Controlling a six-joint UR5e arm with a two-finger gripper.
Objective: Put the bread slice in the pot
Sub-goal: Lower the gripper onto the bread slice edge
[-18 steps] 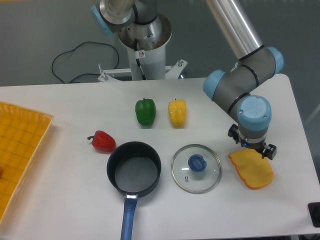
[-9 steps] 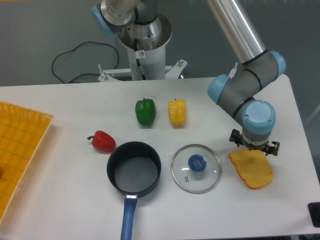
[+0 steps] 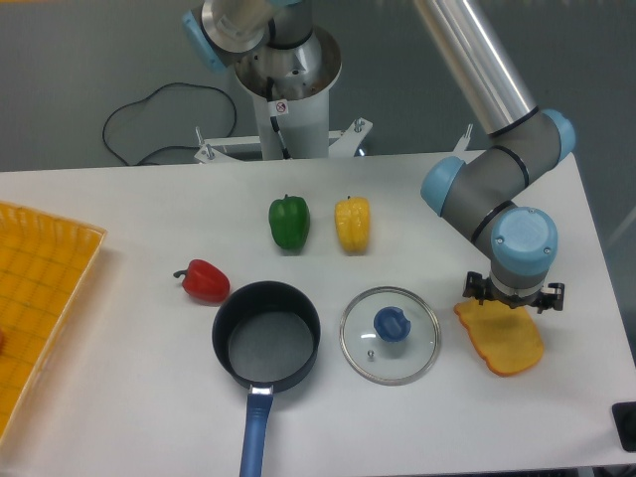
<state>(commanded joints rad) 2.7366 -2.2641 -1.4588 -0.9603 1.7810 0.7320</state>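
Bread slice (image 3: 502,341), golden-yellow with a darker orange crust, lay flat on the white table (image 3: 119,397) at the near right, just right of the glass lid (image 3: 390,335) with its blue knob. Directly over the slice's far edge hung the gripper (image 3: 514,304), pointing straight down beneath the arm's blue-capped wrist; the fingers showed below the wrist, standing wide apart and clear of the slice. Well to the left of the slice, beyond the lid, sat the pot (image 3: 266,336), a small black saucepan with nothing in it, its blue handle pointing toward the near edge. Farther back stood a green bell pepper (image 3: 289,222) and a yellow bell pepper (image 3: 352,224) side by side, with a red pepper (image 3: 205,281) just left of the pot's far rim. A yellow tray (image 3: 40,298) lay at the left edge.
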